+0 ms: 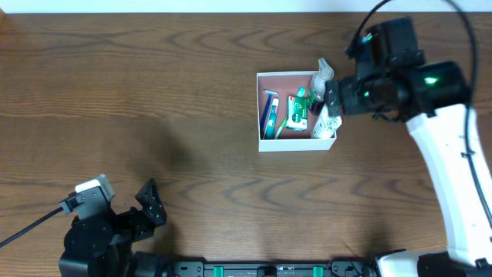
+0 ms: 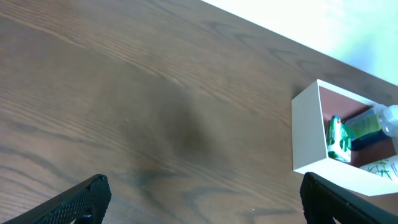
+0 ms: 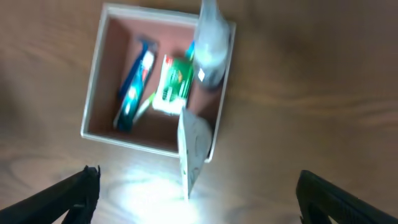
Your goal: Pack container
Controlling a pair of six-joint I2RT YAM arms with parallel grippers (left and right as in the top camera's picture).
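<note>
The container [image 1: 260,108] is a square white-walled box with a pink-brown floor, right of the table's middle. It holds a blue razor pack [image 1: 270,113], a green packet [image 1: 298,110] and a clear bottle [image 1: 323,75] leaning on its far right corner. A white flat packet [image 3: 191,146] leans on its right wall. The container also shows in the right wrist view [image 3: 93,102] and the left wrist view [image 2: 308,130]. My right gripper [image 3: 199,193] is open and empty above the container's right side. My left gripper [image 2: 205,202] is open and empty near the front left.
The table [image 1: 154,92] is dark wood with a pale wall strip along its far edge. My right arm [image 1: 446,161] reaches in from the right side. My left arm [image 1: 100,231] sits at the front left edge.
</note>
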